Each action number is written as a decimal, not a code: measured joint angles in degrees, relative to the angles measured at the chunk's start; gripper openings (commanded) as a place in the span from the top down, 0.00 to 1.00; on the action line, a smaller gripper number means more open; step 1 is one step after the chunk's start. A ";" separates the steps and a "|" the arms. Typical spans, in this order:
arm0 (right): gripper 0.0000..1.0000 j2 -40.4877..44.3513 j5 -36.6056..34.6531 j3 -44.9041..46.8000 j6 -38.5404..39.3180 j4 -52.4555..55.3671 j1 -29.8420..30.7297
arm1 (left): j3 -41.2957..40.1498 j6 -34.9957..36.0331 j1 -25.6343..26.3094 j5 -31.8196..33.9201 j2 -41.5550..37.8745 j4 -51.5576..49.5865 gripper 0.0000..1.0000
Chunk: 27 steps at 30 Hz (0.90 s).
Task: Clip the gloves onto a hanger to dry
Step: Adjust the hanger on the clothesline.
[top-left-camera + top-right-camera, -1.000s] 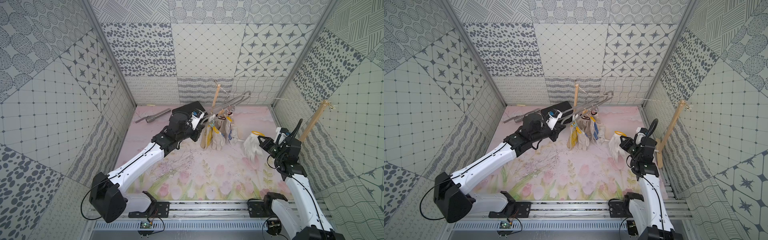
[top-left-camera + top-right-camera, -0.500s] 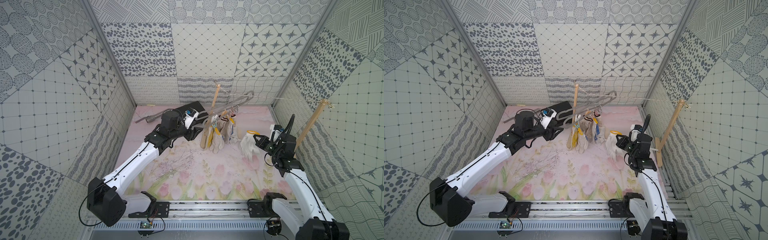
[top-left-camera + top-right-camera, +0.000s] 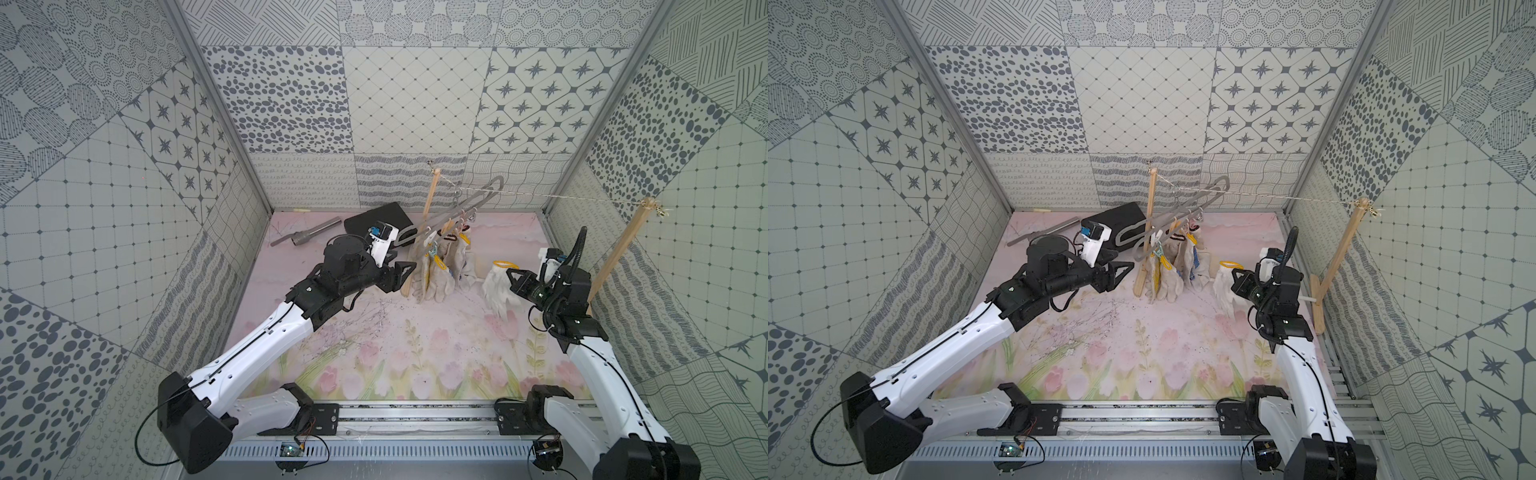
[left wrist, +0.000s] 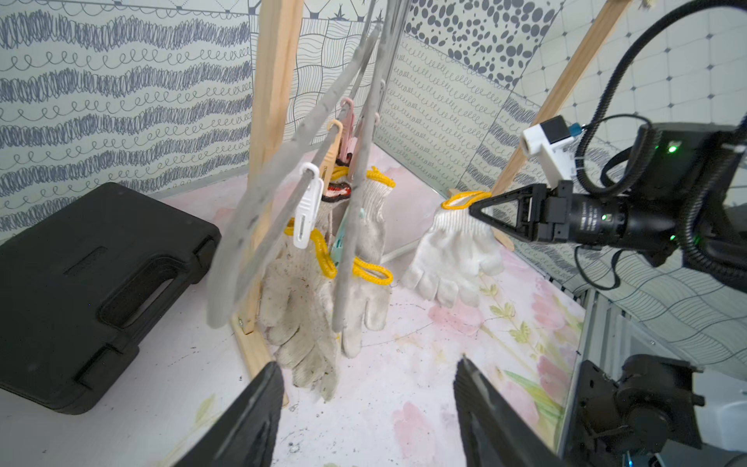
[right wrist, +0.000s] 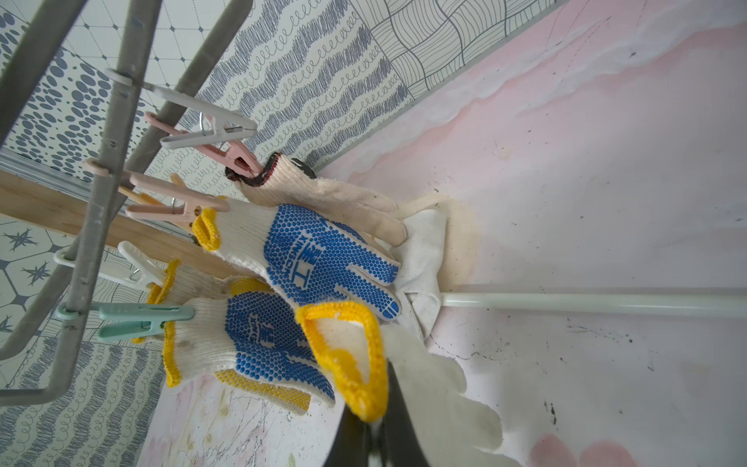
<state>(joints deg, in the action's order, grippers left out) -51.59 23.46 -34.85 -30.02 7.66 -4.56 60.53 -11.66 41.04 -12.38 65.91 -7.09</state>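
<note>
The grey hanger [image 3: 500, 184] [image 4: 238, 242] [image 5: 87, 242] hangs tilted from a string, with pastel pegs along it. Several gloves [image 3: 436, 274] [image 3: 1167, 274] [image 4: 299, 291] are pegged to it by their cuffs, two showing blue-dotted palms [image 5: 323, 258]. My left gripper [image 3: 409, 274] [image 3: 1127, 272] [image 4: 368, 362] is open and empty, a little to the left of the hung gloves. My right gripper [image 3: 509, 272] [image 3: 1233, 272] [image 4: 473, 210] [image 5: 374, 428] is shut on the yellow cuff of a cream glove [image 3: 496, 286] [image 3: 1225, 291] [image 4: 452, 250] [image 5: 436, 376], which dangles to the right of the hanger.
A black case [image 3: 374, 218] [image 4: 81, 283] and a grey pipe [image 3: 307, 237] lie at the back left. Two wooden posts [image 3: 430, 199] [image 3: 619, 249] carry the string. A white rod [image 5: 586, 301] lies on the floor by the right post.
My left gripper has opened and stayed about where it was, near the hanger's pegs. My right gripper has moved only slightly left, still holding its glove.
</note>
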 measured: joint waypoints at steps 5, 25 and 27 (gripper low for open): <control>1.00 1.44 -0.72 -0.17 -0.07 0.13 0.00 | 0.42 -5.77 7.80 7.65 0.83 0.50 0.26; 1.00 1.60 -0.74 1.64 -4.26 -2.01 0.00 | 36.35 -17.44 19.78 29.70 38.66 1.70 0.25; 1.00 1.60 -0.74 1.92 -4.35 -2.19 0.00 | 41.40 -18.36 19.85 31.19 43.06 0.90 0.25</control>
<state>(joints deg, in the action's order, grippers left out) -50.00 22.72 -32.93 -34.37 5.48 -4.56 101.93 -30.02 60.88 18.81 108.97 -6.20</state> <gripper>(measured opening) 0.068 0.749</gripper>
